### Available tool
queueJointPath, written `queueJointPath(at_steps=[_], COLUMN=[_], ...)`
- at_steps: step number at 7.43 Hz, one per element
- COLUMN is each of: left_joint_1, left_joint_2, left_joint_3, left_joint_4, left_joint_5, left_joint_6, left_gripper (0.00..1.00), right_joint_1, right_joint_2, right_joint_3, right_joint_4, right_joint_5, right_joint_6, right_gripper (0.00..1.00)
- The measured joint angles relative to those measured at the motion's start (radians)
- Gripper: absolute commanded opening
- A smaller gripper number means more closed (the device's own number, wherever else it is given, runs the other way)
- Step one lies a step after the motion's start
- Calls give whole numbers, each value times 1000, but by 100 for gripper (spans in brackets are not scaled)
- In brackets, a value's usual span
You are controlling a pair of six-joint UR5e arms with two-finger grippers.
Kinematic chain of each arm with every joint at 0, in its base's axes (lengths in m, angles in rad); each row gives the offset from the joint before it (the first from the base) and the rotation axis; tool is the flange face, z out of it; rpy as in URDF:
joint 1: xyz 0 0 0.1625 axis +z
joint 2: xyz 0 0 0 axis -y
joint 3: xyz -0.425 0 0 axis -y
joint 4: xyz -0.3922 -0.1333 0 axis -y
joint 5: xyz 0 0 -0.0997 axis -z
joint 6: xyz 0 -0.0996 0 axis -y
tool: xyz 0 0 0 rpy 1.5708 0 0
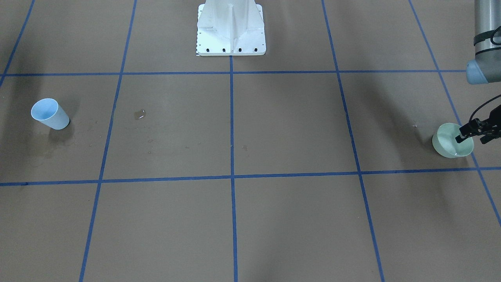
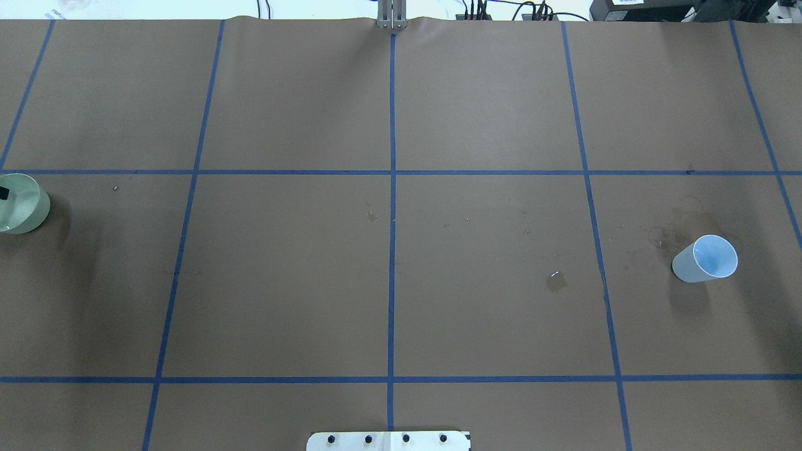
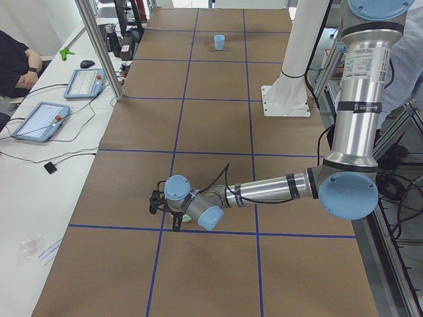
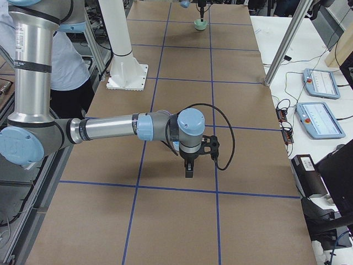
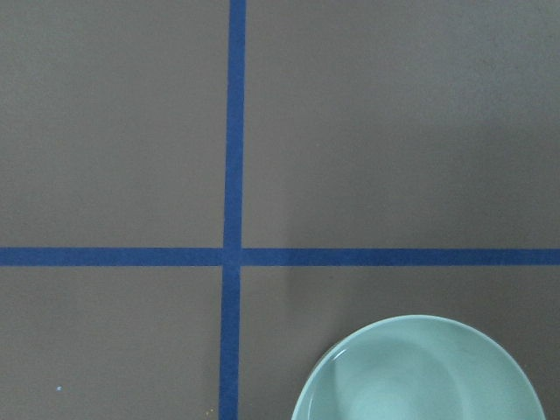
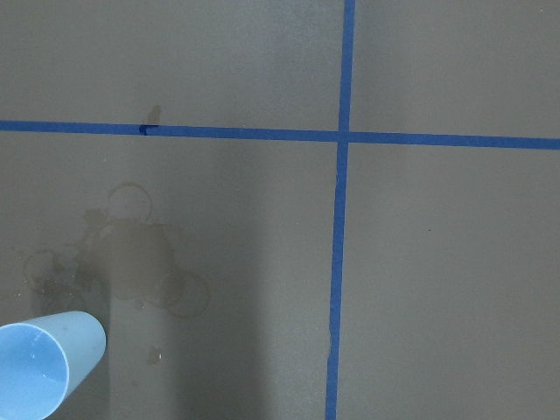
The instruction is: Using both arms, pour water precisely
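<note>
A pale green cup [image 1: 450, 143] [image 2: 25, 207] stands upright at the table's end on my left side. My left gripper [image 1: 471, 138] [image 3: 165, 210] hangs over its rim, open, one finger [image 1: 464, 132] inside the cup and the other outside. The cup's mouth [image 5: 420, 376] shows in the left wrist view with a faint sheen; I cannot tell the water level. A light blue cup [image 1: 50, 113] [image 2: 705, 259] [image 6: 39, 372] stands at the opposite end. My right gripper [image 4: 188, 171] points down above the table; it is open. A small water puddle [image 1: 139, 114] [image 2: 556, 280] glints on the paper.
Wet rings and stains [image 2: 673, 235] [image 6: 131, 254] mark the brown paper beside the blue cup. The white pedestal [image 1: 231, 39] stands at the robot's side. Blue tape lines grid the table. Two tablets [image 3: 39, 120] and a seated person [image 3: 13, 63] are beside the table.
</note>
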Motion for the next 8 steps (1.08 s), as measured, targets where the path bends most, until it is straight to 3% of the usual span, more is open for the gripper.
queueJointPath(at_steps=[1,6,8], left_joint_1=[11,21,19], left_joint_2=[-2,-20,-54], left_joint_3=[10,29,16], left_joint_4=[-3,12,69], left_joint_5=[0,-10,-105], left_joint_6=[0,-3,-5], left_gripper=[1,0,0], right_joint_1=[0,0,4], right_joint_2=[0,6,19], right_joint_3=[0,-1,-4], right_joint_4=[0,1,0], right_joint_5=[0,-2,-4], right_joint_6=[-1,1,3], right_gripper=[100,100,100])
